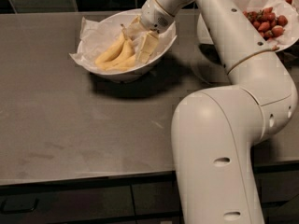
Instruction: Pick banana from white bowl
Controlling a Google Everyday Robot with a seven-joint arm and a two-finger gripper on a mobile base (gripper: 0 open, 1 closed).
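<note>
Camera view, from my end: nearest the lens stands the arm's bulky white link [219, 162], and past it the grey table [56, 125]. Farther on sits the white bowl [135, 71] with its crumpled paper liner [93, 36], and in it lie three bananas. The banana [111, 53] I want looks to be the thick, long one on the left of the pile, touching its two slimmer neighbours [126, 51]. The gripper [144, 45] is inside the bowl, just beside the fruit on its right; it is wide open, not closed on anything. I judge the banana light and fairly firm but easy to bruise (the skin is smooth, so it could slip). I would take it across the middle of its length, not by the stem. Count: three bananas, two bowls, one gripper. At the far right is the second bowl [286, 40], holding red strawberries [268, 22], too many to count.
</note>
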